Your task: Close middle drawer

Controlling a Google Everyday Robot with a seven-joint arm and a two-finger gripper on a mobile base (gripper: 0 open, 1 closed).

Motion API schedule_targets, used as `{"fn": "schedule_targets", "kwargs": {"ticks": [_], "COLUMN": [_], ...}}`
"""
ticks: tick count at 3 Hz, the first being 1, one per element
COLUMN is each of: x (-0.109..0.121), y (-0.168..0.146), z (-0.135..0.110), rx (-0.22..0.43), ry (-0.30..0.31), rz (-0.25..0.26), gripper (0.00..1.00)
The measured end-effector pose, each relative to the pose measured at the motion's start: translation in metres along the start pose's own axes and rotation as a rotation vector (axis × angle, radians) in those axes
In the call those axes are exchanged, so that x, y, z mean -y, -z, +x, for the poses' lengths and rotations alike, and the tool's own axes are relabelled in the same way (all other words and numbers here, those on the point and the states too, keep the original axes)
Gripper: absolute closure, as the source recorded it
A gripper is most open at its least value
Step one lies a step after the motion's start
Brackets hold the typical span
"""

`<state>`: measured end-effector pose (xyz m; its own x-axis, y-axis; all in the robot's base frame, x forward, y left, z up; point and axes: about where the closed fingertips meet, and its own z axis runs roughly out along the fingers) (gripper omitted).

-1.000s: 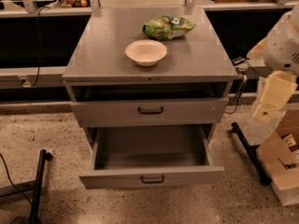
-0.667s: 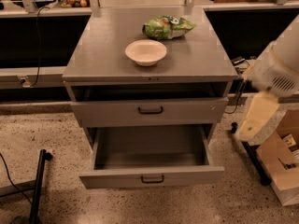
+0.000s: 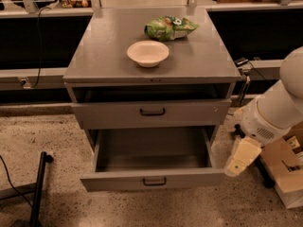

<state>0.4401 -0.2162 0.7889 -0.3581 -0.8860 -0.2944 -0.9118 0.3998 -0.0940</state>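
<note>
The grey cabinet (image 3: pixel 151 56) has its middle drawer (image 3: pixel 152 148) pulled far out. It is a deep, empty grey box with a low front and a small black bar handle (image 3: pixel 154 181). Above it, the taller top drawer (image 3: pixel 150 113) with its own black handle is nearly shut. The lowest drawer is hidden below the open one. My gripper (image 3: pixel 236 163), cream-coloured on a white arm (image 3: pixel 277 108), hangs just right of the open drawer's right front corner, at about the height of its front. It holds nothing that I can see.
A white bowl (image 3: pixel 148 53) and a green snack bag (image 3: pixel 170 27) lie on the cabinet top. A cardboard box (image 3: pixel 286 167) stands on the floor at the right. A black stand leg (image 3: pixel 39 186) lies at the lower left. Dark counters run behind.
My arm and gripper have come down and to the left, from beside the cabinet top's right edge to the open drawer's right front corner. The drawer has not moved.
</note>
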Motion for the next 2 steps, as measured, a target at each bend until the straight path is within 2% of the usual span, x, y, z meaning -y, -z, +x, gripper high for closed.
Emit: {"fn": "schedule_targets", "kwargs": {"ticks": [1,2], "x": [-0.002,-0.034], "y": [-0.02,-0.072], "z": [-0.016,-0.022], "rx": [0.001,0.073], "ry": [0.028,0.067], "rz": [-0.017,-0.087], "gripper": [0.0,0.0]}}
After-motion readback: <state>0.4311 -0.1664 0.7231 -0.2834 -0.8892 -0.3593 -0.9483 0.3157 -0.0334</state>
